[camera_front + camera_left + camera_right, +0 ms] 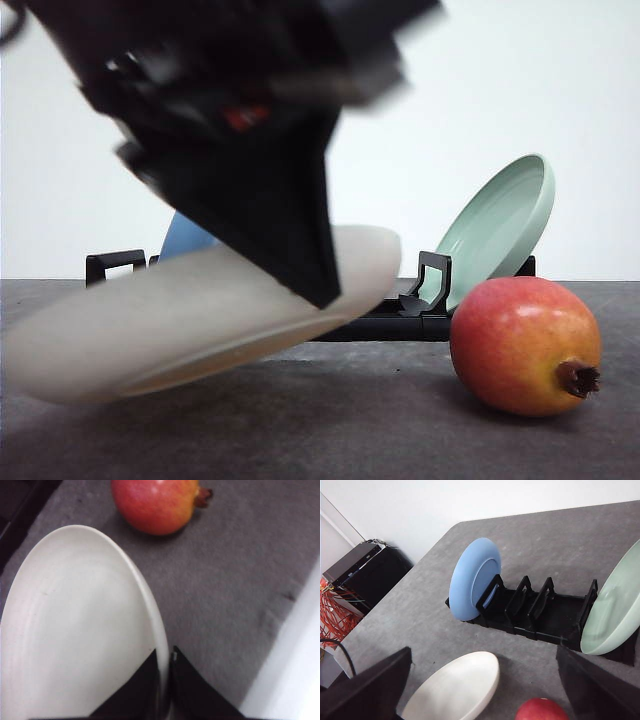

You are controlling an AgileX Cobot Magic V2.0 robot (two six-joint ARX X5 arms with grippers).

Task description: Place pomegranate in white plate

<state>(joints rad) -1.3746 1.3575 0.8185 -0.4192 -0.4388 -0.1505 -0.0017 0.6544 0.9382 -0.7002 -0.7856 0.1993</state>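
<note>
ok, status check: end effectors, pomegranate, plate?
Left end effector shut on white plate rim, plate tilted above table. Right end effector open, holding nothing. Pomegranate on table beside the plate, untouched. Nothing between them.

The pomegranate (524, 345) is round and glossy, red blending to orange-yellow, and it rests on its side on the grey worktop (400, 420) with its small dark brown calyx pointing sideways toward the worktop's right edge. The white plate (200, 315) is a shallow, matte, cream-coloured round dish with a raised rim, much wider than the fruit. It is tilted and clear of the worktop, pinched at its rim, with nothing lying in it. The fruit sits just beside the plate, apart from it.
</note>
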